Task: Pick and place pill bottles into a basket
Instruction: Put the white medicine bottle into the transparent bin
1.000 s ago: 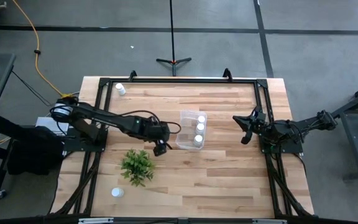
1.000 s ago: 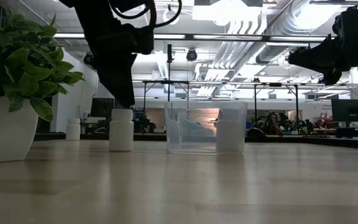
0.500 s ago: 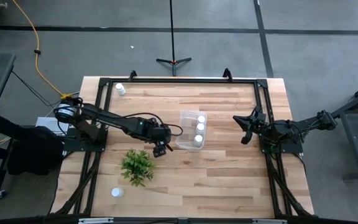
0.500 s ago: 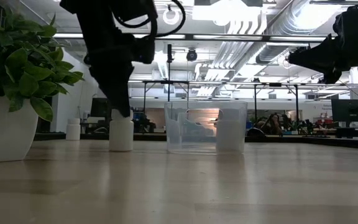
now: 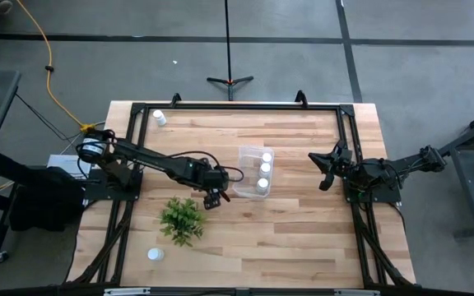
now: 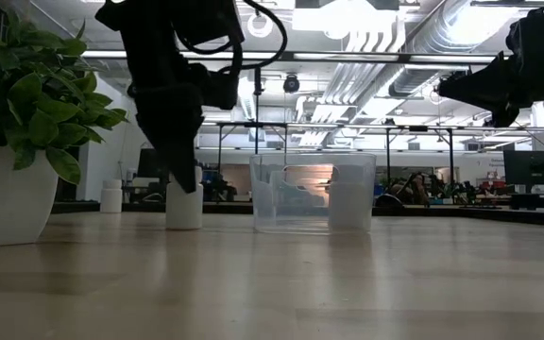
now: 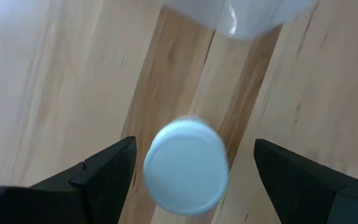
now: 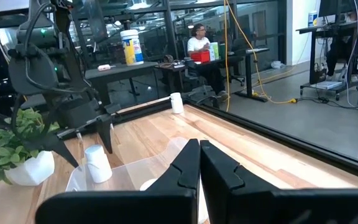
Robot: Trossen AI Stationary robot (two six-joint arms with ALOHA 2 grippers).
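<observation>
Beside the basket (image 5: 254, 173), toward the plant (image 5: 181, 218): left gripper (image 5: 212, 196), fingers spread wide, set lower than a second ago so that its dark fingers (image 7: 98, 177) now flank the white cap of an upright pill bottle (image 7: 186, 165), with gaps showing on both sides. Same bottle (image 6: 184, 200) stands on the table (image 5: 303, 230) just beside the clear bin, position unchanged. Basket contents: three bottles (image 5: 262, 171) in a row. Loose bottles: one at the far left corner (image 5: 160, 117), one near the front edge (image 5: 154, 254). Right gripper (image 5: 325, 171): fingers pressed together, parked above the right side, unchanged.
</observation>
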